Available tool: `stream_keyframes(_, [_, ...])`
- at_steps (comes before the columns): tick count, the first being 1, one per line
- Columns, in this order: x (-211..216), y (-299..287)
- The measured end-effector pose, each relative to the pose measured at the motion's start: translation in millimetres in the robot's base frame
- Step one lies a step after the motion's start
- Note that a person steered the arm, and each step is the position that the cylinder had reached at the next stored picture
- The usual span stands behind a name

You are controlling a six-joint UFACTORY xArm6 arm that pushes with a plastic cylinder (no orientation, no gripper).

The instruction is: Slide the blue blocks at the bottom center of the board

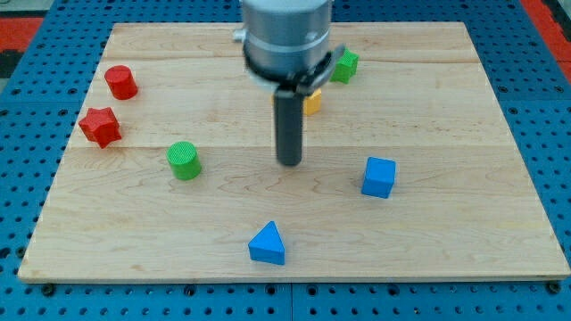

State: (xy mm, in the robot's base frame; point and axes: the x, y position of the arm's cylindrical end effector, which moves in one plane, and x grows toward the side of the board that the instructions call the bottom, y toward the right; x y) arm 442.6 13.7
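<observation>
A blue triangular block (267,243) lies near the view's bottom centre of the wooden board (464,232). A blue cube (378,176) sits to the right of centre. My tip (289,161) stands near the board's middle, touching no block, about a hand's width left of the blue cube and above the blue triangle.
A green cylinder (184,160) lies left of my tip. A red cylinder (120,82) and a red star block (100,127) sit at the left. A yellow block (312,101) is partly hidden behind the rod, and a green block (344,66) lies at the top.
</observation>
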Motion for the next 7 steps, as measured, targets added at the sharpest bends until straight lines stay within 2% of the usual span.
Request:
stream_keyframes(1, [0.7, 95.9])
stream_keyframes(2, [69.8, 101.3])
stream_keyframes(3, [88.7, 34.3])
stream_keyframes(4, [30.3, 81.9])
stream_keyframes(5, [61.4, 127.2])
stream_keyframes(6, [114.3, 116.1])
stream_keyframes(7, [101.2, 91.5])
